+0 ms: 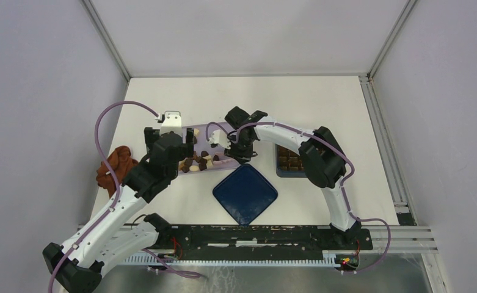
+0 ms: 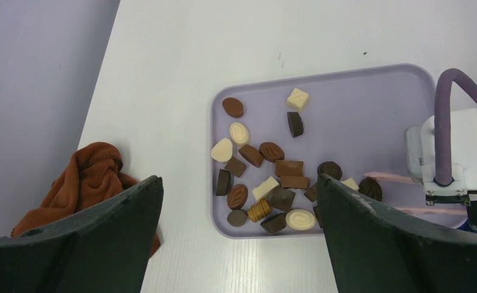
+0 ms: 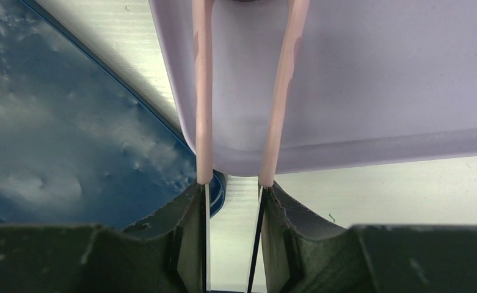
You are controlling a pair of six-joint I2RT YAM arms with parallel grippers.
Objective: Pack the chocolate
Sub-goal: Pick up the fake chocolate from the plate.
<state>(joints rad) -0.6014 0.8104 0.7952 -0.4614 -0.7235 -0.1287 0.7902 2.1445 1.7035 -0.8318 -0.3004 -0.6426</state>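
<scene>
Several chocolate pieces (image 2: 272, 183), dark, mid brown and cream-white, lie in the near-left part of a lavender tray (image 2: 358, 116). They also show in the top view (image 1: 200, 162). My left gripper (image 2: 239, 180) is open and empty, hovering above the tray's near-left corner. My right gripper (image 3: 233, 186) is shut on the pink tongs (image 3: 203, 91), whose two arms stand apart and reach over the tray (image 3: 376, 79). The tong tips are out of the right wrist view. In the left wrist view the tongs (image 2: 389, 177) end beside a dark piece.
A reddish-brown cloth (image 2: 83, 177) lies left of the tray, near my left finger. A dark blue square lid (image 1: 245, 193) lies in front of the tray. A box with chocolate compartments (image 1: 289, 160) sits right of the tray, under the right arm.
</scene>
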